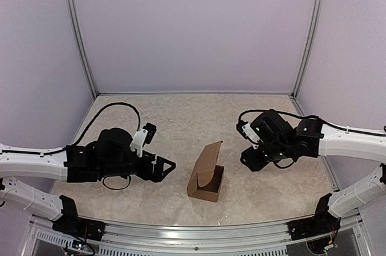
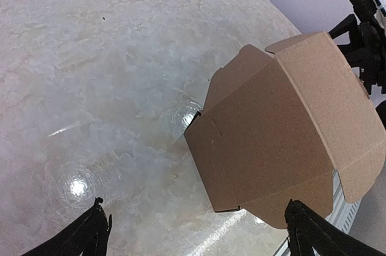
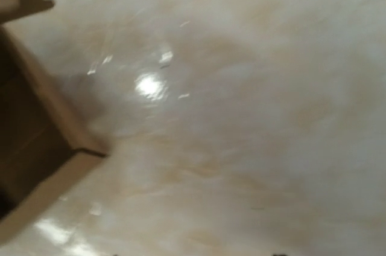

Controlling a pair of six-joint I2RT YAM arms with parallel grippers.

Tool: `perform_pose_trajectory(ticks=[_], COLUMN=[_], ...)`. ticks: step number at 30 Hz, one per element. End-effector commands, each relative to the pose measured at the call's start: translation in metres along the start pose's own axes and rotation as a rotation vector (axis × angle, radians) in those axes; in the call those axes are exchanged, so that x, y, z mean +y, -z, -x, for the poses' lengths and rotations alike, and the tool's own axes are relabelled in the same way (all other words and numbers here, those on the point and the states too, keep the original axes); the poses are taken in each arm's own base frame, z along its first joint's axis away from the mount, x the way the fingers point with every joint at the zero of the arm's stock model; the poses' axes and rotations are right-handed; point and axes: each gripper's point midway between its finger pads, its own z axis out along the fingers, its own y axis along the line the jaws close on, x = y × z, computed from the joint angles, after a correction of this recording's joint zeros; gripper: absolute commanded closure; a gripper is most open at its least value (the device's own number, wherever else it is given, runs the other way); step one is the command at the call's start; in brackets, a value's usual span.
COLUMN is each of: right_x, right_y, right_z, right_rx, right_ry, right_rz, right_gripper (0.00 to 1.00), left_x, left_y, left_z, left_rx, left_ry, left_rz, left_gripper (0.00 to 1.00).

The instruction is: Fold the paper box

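Top view first: the paper box (image 1: 205, 179) sits low in the centre of the frame on the desk (image 1: 181, 117), between the two arms and touched by neither. The tray part looks formed already, open on top, and the lid flap (image 1: 208, 158) stands up and leans a bit. The left end effector (image 1: 166, 168) is just left of the box with its fingers spread and nothing in them. The right end effector (image 1: 249, 158) is off to the right, a bit higher in the frame, and from here I honestly can't tell how far open it is. In the left wrist view, the two fingertips (image 2: 90, 232) poke in at the bottom corners, wide apart and empty, and the box fills the right half of the frame, its flat brown outside facing the camera. The right wrist view is blurry. One corner of the box (image 3: 42, 153) shows at the left edge and the rest is bare desk, with no fingers clearly visible, so no verdict there either. My guess is we're at the closing step. The next move needs one arm to steady the tray while the other pushes the lid down and tucks its front tab in without shoving the whole thing across the desk.
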Motion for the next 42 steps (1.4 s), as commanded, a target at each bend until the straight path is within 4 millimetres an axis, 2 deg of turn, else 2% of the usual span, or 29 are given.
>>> perform_pose_trajectory(ticks=[1, 5, 10, 14, 22, 28, 31, 37, 42], right_x=[0.038, 0.038, 0.037, 0.027, 0.017, 0.020, 0.024, 0.036, 0.046], right_y=[-0.024, -0.056, -0.078, -0.089, -0.100, -0.106, -0.107, -0.115, -0.118], right_z=[0.009, 0.005, 0.012, 0.015, 0.014, 0.020, 0.020, 0.009, 0.002], right_rx=[-0.074, -0.066, -0.079, -0.095, -0.098, -0.117, -0.115, -0.070, -0.051], right_ry=[-0.163, -0.234, -0.269, -0.308, -0.347, -0.372, -0.380, -0.382, -0.401], right_rz=[0.253, 0.276, 0.289, 0.267, 0.252, 0.288, 0.310, 0.370, 0.421], right_gripper=[0.49, 0.59, 0.66, 0.70, 0.71, 0.82, 0.89, 1.00, 1.00], left_x=[-0.013, -0.016, -0.008, -0.008, -0.026, -0.032, -0.034, -0.022, -0.005], left_y=[-0.014, -0.024, -0.030, -0.030, -0.044, -0.067, -0.075, -0.084, -0.088], left_z=[-0.019, -0.035, -0.061, -0.083, -0.119, -0.131, -0.128, -0.128, -0.124], left_rx=[0.060, 0.117, 0.195, 0.260, 0.405, 0.467, 0.466, 0.460, 0.439], left_ry=[0.024, 0.039, 0.089, 0.131, 0.145, 0.128, 0.129, 0.165, 0.192], left_rz=[-0.041, -0.043, -0.005, -0.006, -0.022, -0.022, -0.023, 0.009, 0.056], left_gripper=[0.01, 0.01, 0.02, 0.05, 0.14, 0.21, 0.23, 0.27, 0.29])
